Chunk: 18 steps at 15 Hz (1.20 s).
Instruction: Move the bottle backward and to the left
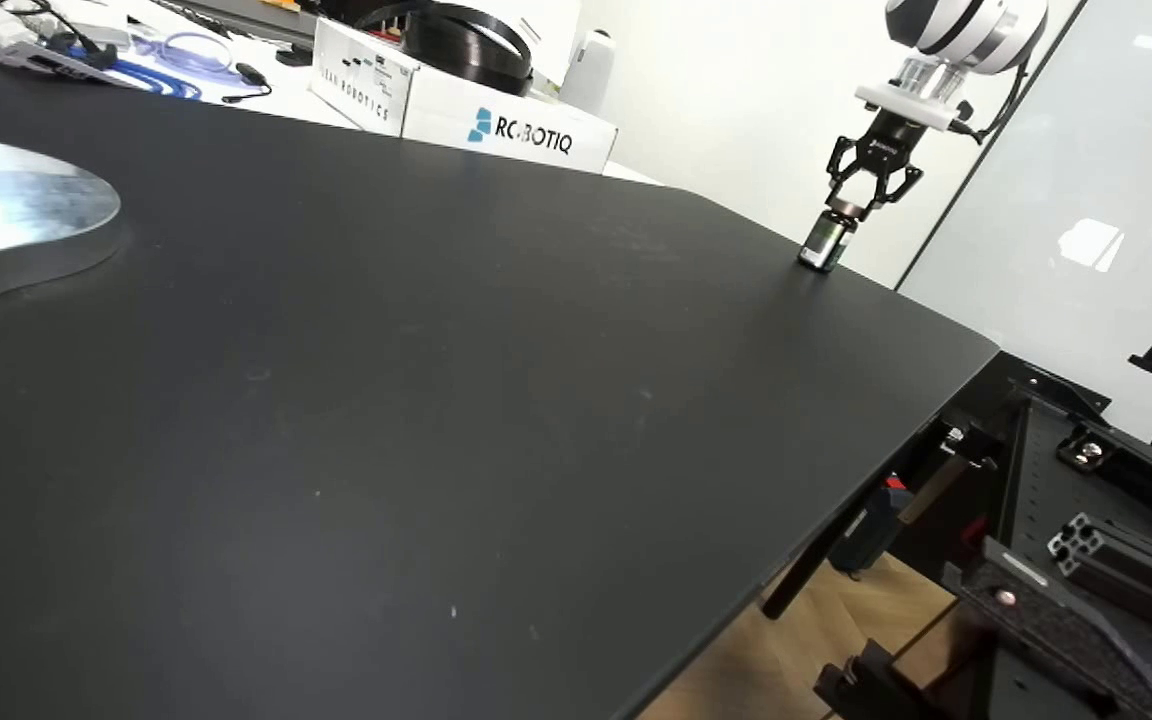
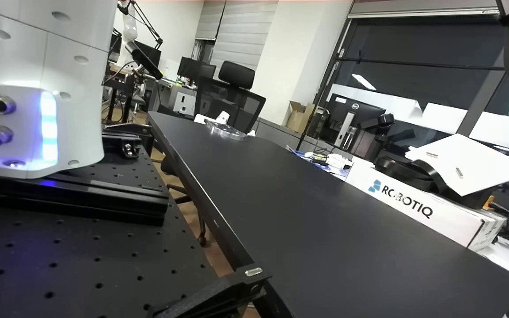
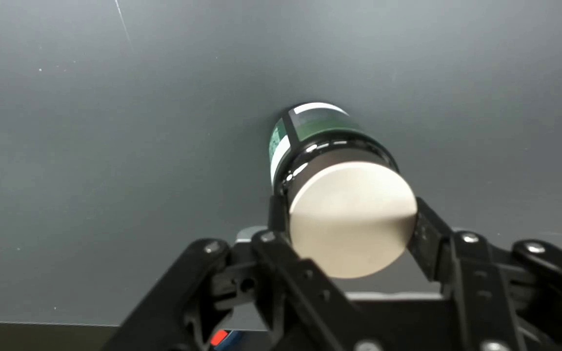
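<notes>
In the wrist view my black two-fingered claw (image 3: 351,214) is pinching the round cap (image 3: 354,229), brown at the side and cream on top, of a small, glossy dark cylindrical bottle (image 3: 332,151) with a green-and-white label. My fingers (image 3: 432,243) sit against it on both sides. The bottle's body shows past the cap over the matt black tabletop (image 3: 115,146), whose edge runs along the bottom of this view; below that edge peeks a small orange-red patch (image 3: 219,337).

In an exterior view my white jointed arm (image 1: 976,35) reaches down from the upper right, and I hold the bottle at the far end of the tabletop, close to its edge. The view is slanted, and I cannot tell whether the bottle's base touches the surface or whether it is quite upright. Well apart from it, beyond the tabletop's rim, lies a long white cardboard box (image 1: 451,118) with blue-and-black ROBOTIQ lettering, a curved black band (image 1: 466,55) on top. A thick glossy slab (image 1: 46,190) with a wavy outline lies on the tabletop.

In an exterior view a white robot base (image 2: 73,79) with a glowing blue-white strip (image 2: 49,128) stands on a black perforated platform (image 2: 77,260) beside the tabletop. The slab lies toward the tabletop's far end, with a black mesh office chair (image 2: 232,99) beyond it; the white box is across the tabletop from the base.
</notes>
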Each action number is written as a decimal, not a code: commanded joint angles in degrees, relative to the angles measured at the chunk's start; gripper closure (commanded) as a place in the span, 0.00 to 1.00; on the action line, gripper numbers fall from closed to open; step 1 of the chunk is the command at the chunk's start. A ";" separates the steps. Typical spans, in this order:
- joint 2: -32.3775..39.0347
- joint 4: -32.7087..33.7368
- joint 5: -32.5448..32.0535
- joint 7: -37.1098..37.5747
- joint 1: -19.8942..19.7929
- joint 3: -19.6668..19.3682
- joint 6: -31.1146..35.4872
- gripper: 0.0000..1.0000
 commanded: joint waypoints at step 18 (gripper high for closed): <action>-44.38 -43.20 -16.32 -8.46 5.35 0.43 4.28 0.64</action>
